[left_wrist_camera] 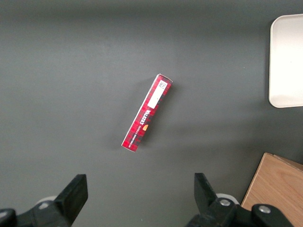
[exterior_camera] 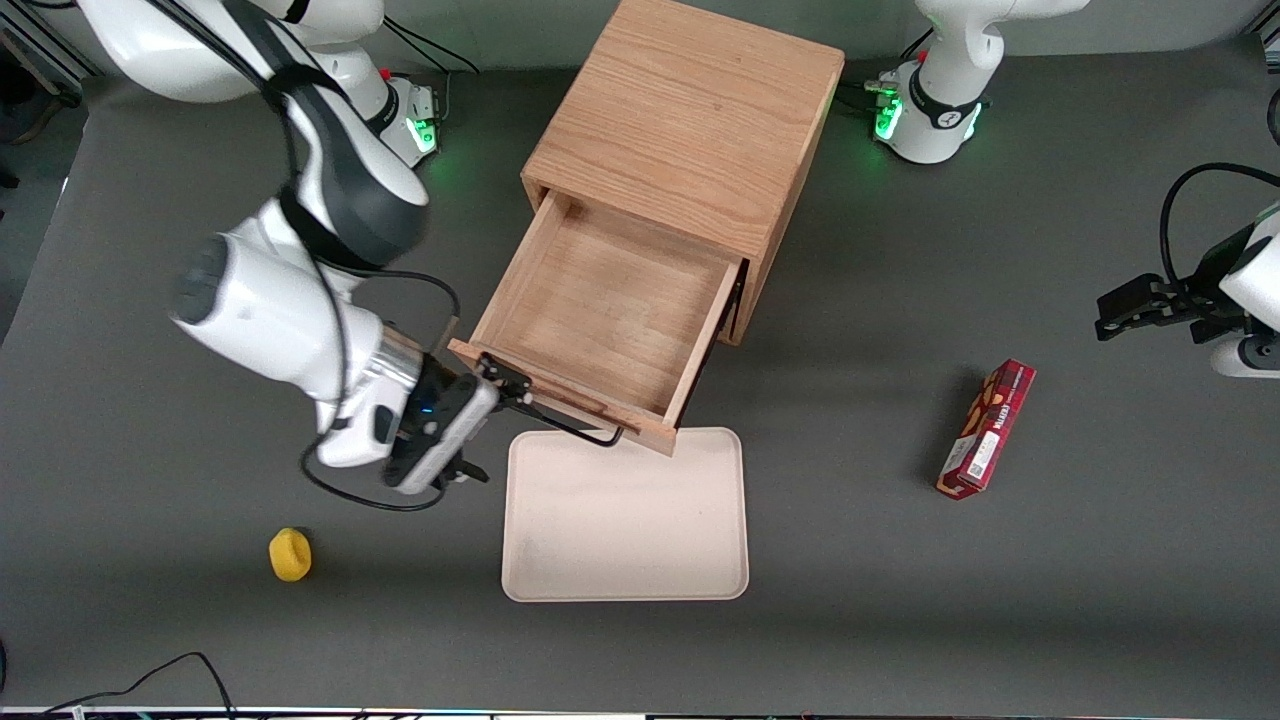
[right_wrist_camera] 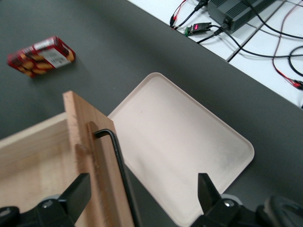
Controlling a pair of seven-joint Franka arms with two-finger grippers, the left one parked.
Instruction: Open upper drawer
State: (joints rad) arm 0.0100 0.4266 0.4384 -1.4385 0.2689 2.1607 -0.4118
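The upper drawer (exterior_camera: 610, 310) of the light oak cabinet (exterior_camera: 690, 110) stands pulled far out, and its plain wooden tray interior is bare. Its black wire bar handle (exterior_camera: 570, 425) runs along the drawer front, nearest the front camera. My right gripper (exterior_camera: 492, 428) is open at the handle's end toward the working arm. In the right wrist view the gripper (right_wrist_camera: 142, 191) straddles the handle (right_wrist_camera: 118, 161) and the drawer front (right_wrist_camera: 83, 137), with one finger over the wood and one over the tray. It touches neither. The lower drawer is hidden under the upper one.
A cream tray (exterior_camera: 625, 520) lies on the table right in front of the open drawer, its rim under the handle. A small yellow object (exterior_camera: 290, 553) lies nearer the front camera, toward the working arm's end. A red snack box (exterior_camera: 987, 428) lies toward the parked arm's end.
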